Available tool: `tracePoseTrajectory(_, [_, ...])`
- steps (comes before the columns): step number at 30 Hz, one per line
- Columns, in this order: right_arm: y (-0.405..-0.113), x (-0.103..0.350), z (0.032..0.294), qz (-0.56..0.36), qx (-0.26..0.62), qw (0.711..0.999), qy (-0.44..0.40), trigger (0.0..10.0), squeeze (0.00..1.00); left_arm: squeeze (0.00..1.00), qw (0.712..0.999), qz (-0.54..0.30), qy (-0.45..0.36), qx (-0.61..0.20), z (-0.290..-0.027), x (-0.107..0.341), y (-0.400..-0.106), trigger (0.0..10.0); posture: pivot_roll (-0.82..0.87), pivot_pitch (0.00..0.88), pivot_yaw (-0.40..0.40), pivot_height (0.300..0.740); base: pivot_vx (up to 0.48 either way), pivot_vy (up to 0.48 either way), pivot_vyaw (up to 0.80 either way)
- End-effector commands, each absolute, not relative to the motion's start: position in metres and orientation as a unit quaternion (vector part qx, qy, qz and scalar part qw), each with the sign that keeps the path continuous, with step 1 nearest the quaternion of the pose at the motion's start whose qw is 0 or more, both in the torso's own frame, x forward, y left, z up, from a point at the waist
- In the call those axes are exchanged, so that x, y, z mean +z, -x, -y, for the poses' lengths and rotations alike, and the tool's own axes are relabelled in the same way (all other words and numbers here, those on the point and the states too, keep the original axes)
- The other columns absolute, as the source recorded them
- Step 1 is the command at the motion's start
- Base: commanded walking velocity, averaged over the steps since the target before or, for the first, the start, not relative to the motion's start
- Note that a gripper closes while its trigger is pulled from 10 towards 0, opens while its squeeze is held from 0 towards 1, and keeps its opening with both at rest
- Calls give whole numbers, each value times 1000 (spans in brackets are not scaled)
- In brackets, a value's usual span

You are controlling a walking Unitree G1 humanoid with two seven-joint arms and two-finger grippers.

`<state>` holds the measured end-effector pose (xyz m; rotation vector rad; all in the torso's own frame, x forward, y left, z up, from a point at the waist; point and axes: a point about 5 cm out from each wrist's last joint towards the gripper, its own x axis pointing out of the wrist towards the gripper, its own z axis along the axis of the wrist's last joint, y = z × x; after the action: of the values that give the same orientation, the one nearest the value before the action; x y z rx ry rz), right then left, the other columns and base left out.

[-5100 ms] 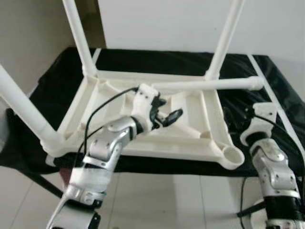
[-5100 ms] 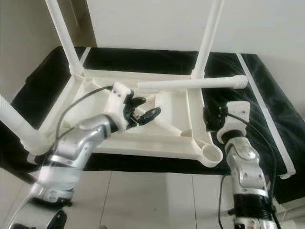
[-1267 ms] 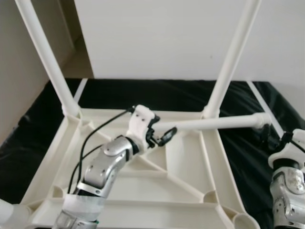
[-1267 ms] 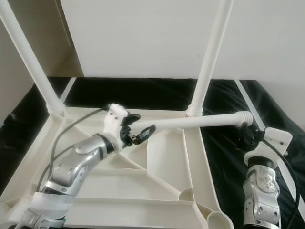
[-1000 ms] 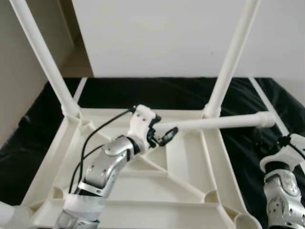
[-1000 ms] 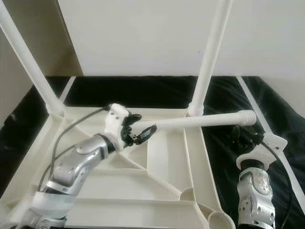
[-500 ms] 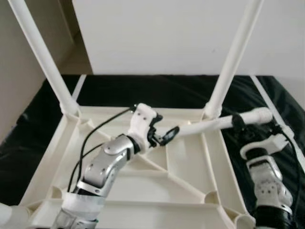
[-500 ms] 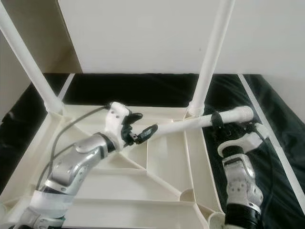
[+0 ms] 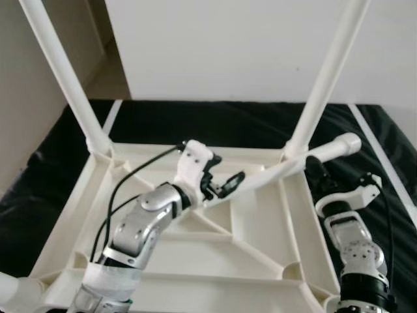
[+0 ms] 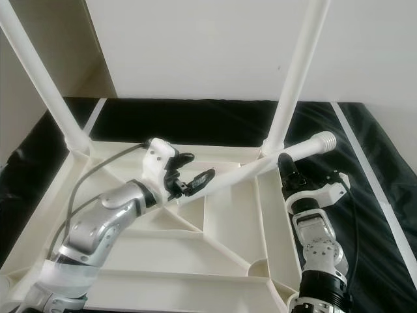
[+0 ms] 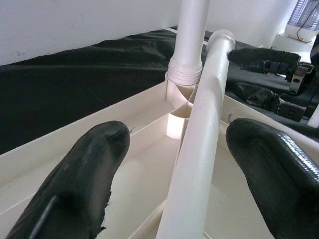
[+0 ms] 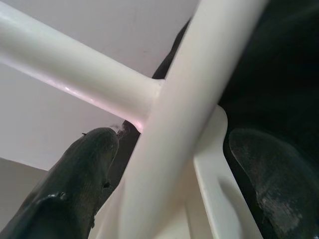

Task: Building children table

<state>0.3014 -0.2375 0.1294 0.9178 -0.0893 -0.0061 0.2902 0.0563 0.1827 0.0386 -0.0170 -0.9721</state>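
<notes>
The white children's table (image 9: 215,254) lies upside down on a black-covered surface. Two legs stand upright at its back corners (image 9: 326,78) (image 9: 62,78), and a third leg (image 9: 13,290) sticks out at the front left. A loose leg (image 9: 273,171) lies slanted across the underside, its far end raised over the back right rim. My left gripper (image 9: 227,175) is open around the loose leg's lower end (image 11: 199,124), with gaps on both sides. My right gripper (image 9: 311,163) is open around the leg's upper part (image 12: 174,124), beside the back right corner.
A black cloth (image 9: 195,124) covers the surface under the table, and a white strip (image 9: 384,150) runs along its right side. A white wall (image 9: 215,45) stands close behind. A beige wall (image 9: 26,117) closes the left side.
My right gripper came in from the right of the table and now straddles the loose leg. The leg has swung, its far end now higher and its near end lower. The camera shifted.
</notes>
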Motion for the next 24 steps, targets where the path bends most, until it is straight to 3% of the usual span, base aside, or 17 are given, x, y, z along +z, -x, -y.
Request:
tracePoseTrajectory(1, [-302, 134, 239, 44, 1, 906, -420, 10000, 0, 0, 865, 5, -17, -501, -52, 183, -286, 10000, -10, 32, -15, 740, 0, 0, 0])
tracePoseTrajectory(3, [-301, 136, 241, 44, -8, 929, -367, 10000, 0, 0, 865, 5, -17, -501, -52, 183, -286, 10000, -11, 31, -15, 740, 0, 0, 0])
tracePoseTrajectory(4, [-300, 142, 243, 41, -14, 955, -292, 10000, 0, 0, 865, 4, -16, -501, -52, 183, -286, 10000, -11, 28, -17, 740, 0, 0, 0])
tracePoseTrajectory(5, [-300, 142, 243, 41, -14, 955, -292, 10000, 0, 0, 865, 4, -16, -501, -52, 183, -286, 10000, -11, 28, -17, 740, 0, 0, 0])
tracePoseTrajectory(6, [-300, 146, 244, 41, -17, 970, -238, 10000, 0, 0, 865, 4, -14, -501, -52, 183, -285, 10000, -11, 28, -17, 740, 0, 0, 0])
tracePoseTrajectory(7, [-298, 155, 243, 46, -21, 991, -123, 10000, 0, 0, 865, 4, -12, -502, -52, 183, -285, 10000, -11, 23, -22, 740, 0, 0, 0])
tracePoseTrajectory(8, [-298, 155, 243, 46, -21, 991, -123, 10000, 0, 0, 865, 4, -12, -502, -52, 183, -285, 10000, -11, 23, -22, 740, 0, 0, 0])
tracePoseTrajectory(14, [-292, 175, 230, 80, 15, 995, 58, 10000, 0, 0, 866, 6, -10, -499, -51, 183, -284, 10000, -9, 17, -29, 740, 0, 0, 0])
tracePoseTrajectory(24, [-312, 192, 243, 73, 2, 981, 178, 10000, 0, 0, 866, 4, -2, -501, -50, 184, -284, 10000, -9, 15, -29, 740, 0, 0, 0])
